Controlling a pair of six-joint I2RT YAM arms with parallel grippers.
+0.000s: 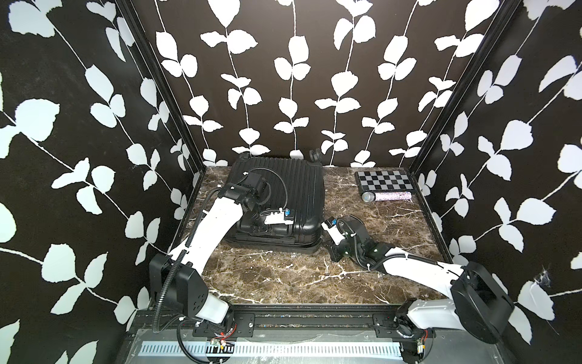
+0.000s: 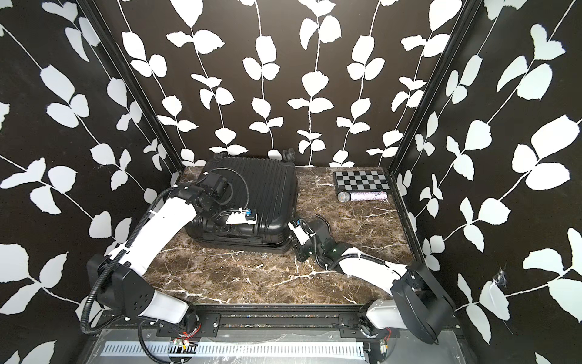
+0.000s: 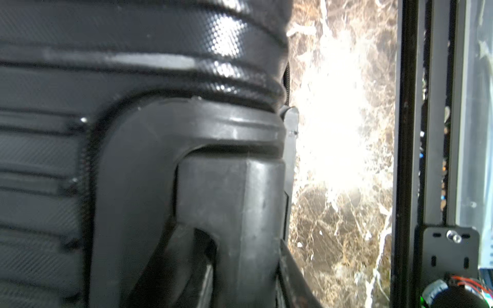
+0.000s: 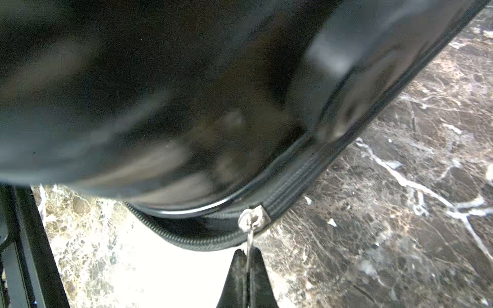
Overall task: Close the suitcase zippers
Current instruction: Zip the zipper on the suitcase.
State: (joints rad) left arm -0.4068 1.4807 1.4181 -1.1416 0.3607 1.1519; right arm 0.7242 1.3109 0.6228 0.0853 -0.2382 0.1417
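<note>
In both top views the black ribbed suitcase [image 1: 283, 189] [image 2: 261, 189] lies flat at the back left of the marble table. My left gripper [image 1: 259, 230] [image 2: 222, 231] reaches over its near edge. In the left wrist view its fingers [image 3: 292, 266] press both sides of the suitcase's moulded handle [image 3: 248, 208]. My right gripper [image 1: 326, 249] [image 2: 296, 250] [image 4: 248, 252] sits at the case's near right corner, shut on the thin metal pull tab of a silver zipper slider [image 4: 253, 217]. To one side of the slider the zipper track [image 4: 293, 181] is joined. On the other side the loose teeth [image 4: 173, 234] gape open.
A flat checkerboard [image 1: 382, 181] lies at the back right with a glittery microphone [image 1: 385, 197] in front of it. Patterned walls close in three sides. A black rail [image 1: 315, 310] runs along the table's front edge [image 1: 283, 299].
</note>
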